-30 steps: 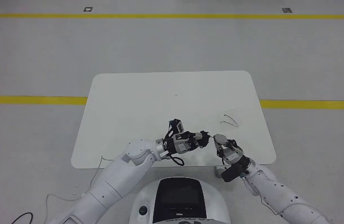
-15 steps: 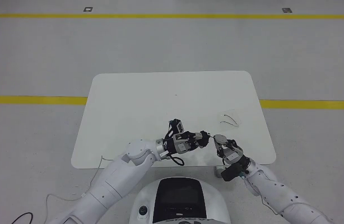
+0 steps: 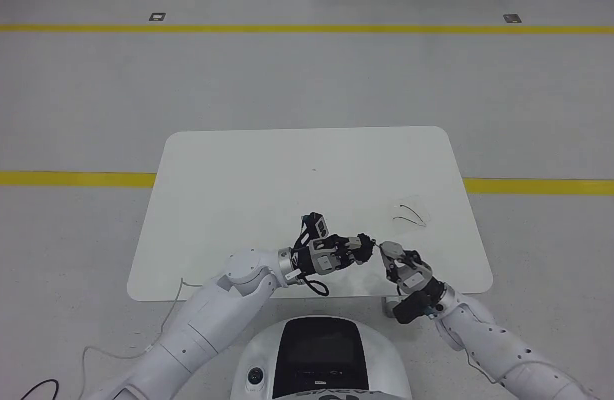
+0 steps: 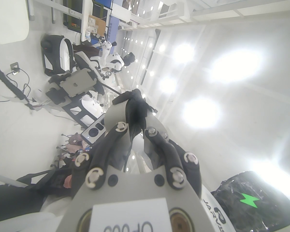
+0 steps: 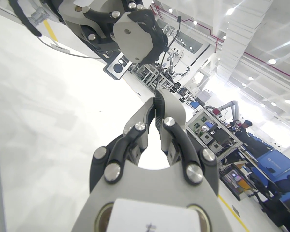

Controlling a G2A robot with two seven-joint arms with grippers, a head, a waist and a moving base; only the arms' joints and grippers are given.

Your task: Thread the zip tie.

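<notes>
one thin black zip tie (image 3: 375, 247), strung in the air over the near part of the table (image 3: 237, 190) between the left gripper (image 3: 362, 244) and the right gripper (image 3: 386, 249) in the top view, the two sets of tips close together; too fine from up there to trace end to end. farther out on the table, well apart from both, a second thin dark strand (image 3: 412, 212) lying loose. in the left wrist view, left gripper (image 4: 134, 102) with its black-wrapped fingertips pressed together; contents of that pinch not to be made out from this side. in the right wrist view, right gripper (image 5: 155, 101) squeezed tight on one end of the tie, jaws with no gap at the tips, and the zip tie (image 5: 162, 59) rising from that pinch in a gentle bow to the padded tips of the left gripper (image 5: 157, 38), clamped near its other end. small square head in plain view past the padding, tail in the right gripper. judged as featherweight, springy rather than limp, smooth and probably slippery: apt to bow, twist or flick aside when pushed from far back. best held close behind the free tip, flat faces against the pads, leaving only a short stiff stub to steer into the slot; firm pinch, no risk of crushing, some risk of sliding lengthwise.
</notes>
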